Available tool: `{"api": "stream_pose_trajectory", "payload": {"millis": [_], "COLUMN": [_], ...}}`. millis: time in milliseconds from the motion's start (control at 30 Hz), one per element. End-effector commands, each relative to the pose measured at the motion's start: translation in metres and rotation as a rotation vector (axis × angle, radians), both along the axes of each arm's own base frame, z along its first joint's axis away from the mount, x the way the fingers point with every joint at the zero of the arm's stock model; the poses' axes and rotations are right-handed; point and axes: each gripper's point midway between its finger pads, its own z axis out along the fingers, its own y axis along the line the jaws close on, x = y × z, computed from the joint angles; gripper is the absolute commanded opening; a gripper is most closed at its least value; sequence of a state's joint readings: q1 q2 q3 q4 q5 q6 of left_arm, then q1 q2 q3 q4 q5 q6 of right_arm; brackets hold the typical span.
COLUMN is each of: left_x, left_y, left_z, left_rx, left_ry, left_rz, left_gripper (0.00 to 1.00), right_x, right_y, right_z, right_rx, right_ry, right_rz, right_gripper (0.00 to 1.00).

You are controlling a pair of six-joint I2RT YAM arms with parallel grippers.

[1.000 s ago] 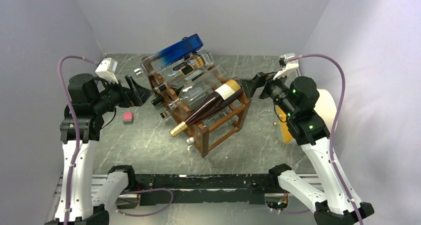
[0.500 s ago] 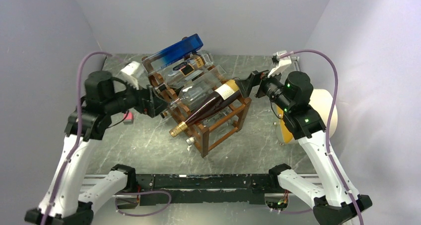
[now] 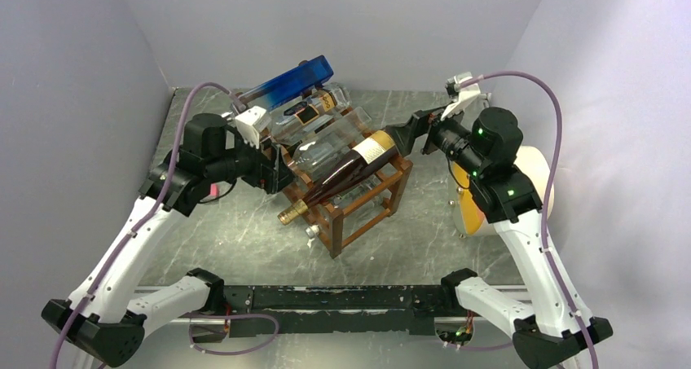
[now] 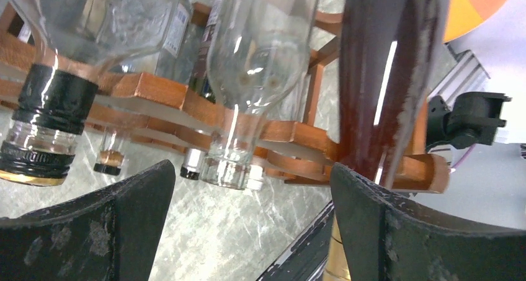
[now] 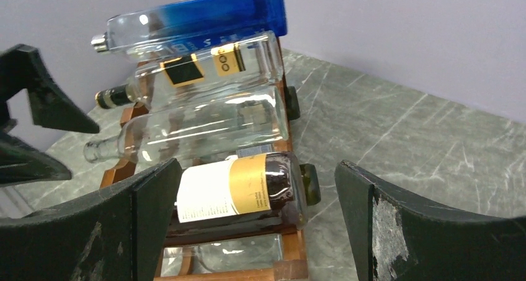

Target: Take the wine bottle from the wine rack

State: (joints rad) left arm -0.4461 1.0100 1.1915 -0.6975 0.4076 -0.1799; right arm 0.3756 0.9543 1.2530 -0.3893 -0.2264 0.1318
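The wine rack [image 3: 363, 210] stands in the middle of the grey marbled table [image 3: 244, 239], turned at an angle to the arms. It is loaded with bottles lying on their sides. The wine bottle [image 3: 346, 172] is the dark brown one with the cream and gold label. It lies on the top tier along the rack's near-right side, sloping down. Its gold foil neck pokes out past the wavy rail toward the left arm and its base faces the right arm.

The left gripper [image 3: 281, 173] is up against the neck side of the rack with its jaws spread wide and nothing in them. From its own camera, the neck of a clear glass bottle [image 4: 248, 76] sits in the gap between the fingers. The dark bottle's neck comes down right beside one finger [image 4: 422, 231] (I can't tell whether they actually touch). The right gripper [image 3: 397, 137] is just as wide open and also has hold of nothing. It sits at the base end of the wine bottle, and through its camera the label and base show between its fingers.

A flat blue bottle [image 3: 293, 82] tops the stack at the back, above a squarish clear one with black and gold labels [image 5: 211, 67]. A small pink block [image 3: 213, 191] lies on the table by the left arm, and a yellow and white disc [image 3: 468, 210] leans by the right one.
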Motion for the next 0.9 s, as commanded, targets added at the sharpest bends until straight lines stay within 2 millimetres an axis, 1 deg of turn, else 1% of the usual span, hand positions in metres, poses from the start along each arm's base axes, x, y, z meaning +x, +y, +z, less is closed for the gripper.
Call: {"api": "stream_pose_trajectory", "payload": {"millis": [0,67,167,200,267,300,333,367,400,500,600,733,867], "left_x": [0.011,0.012,0.012,0.012,0.011,0.011,0.010,0.011,0.011,0.010,0.008,0.006,0.000], "left_y": [0.003,0.000,-0.010,-0.013,-0.017,-0.019,-0.021,-0.022,-0.022,-0.023,-0.025,-0.025,-0.025], "left_z": [-0.011,-0.012,-0.013,-0.014,-0.018,-0.019,-0.020,-0.021,-0.022,-0.025,-0.026,-0.028,-0.030], "left_rx": [-0.003,-0.017,-0.064,-0.080,-0.103,-0.116,-0.126,-0.133,-0.136,-0.140,-0.158,-0.183,-0.188], "left_ry": [-0.005,0.005,0.020,0.027,0.045,0.049,0.053,0.060,0.064,0.077,0.079,0.126,0.152], "left_rz": [0.068,0.068,0.033,0.027,0.019,0.014,0.010,0.012,0.015,0.017,0.003,0.034,0.032], "left_gripper": [0.98,0.98,0.99,0.97,0.97,0.97,0.97,0.96,0.95,0.93,0.85,0.85,0.86], "right_x": [-0.007,-0.002,0.009,0.013,0.021,0.025,0.027,0.031,0.032,0.038,0.037,0.030,0.030], "right_y": [0.018,0.024,0.034,0.037,0.050,0.052,0.059,0.060,0.069,0.080,0.092,0.106,0.114], "right_z": [0.006,0.005,0.007,0.009,0.008,0.009,0.008,0.009,0.009,0.011,0.012,0.008,0.006], "right_rx": [-0.053,-0.074,-0.095,-0.102,-0.117,-0.127,-0.141,-0.157,-0.172,-0.186,-0.193,-0.268,-0.319], "right_ry": [-0.028,-0.018,-0.010,-0.013,-0.017,-0.023,-0.026,-0.032,-0.035,-0.039,-0.052,-0.125,-0.190], "right_rz": [0.134,0.161,0.179,0.182,0.195,0.190,0.195,0.188,0.202,0.212,0.257,0.342,0.397], "right_gripper": [1.00,1.00,1.00,1.00,1.00,1.00,1.00,1.00,1.00,1.00,1.00,1.00,1.00]}}
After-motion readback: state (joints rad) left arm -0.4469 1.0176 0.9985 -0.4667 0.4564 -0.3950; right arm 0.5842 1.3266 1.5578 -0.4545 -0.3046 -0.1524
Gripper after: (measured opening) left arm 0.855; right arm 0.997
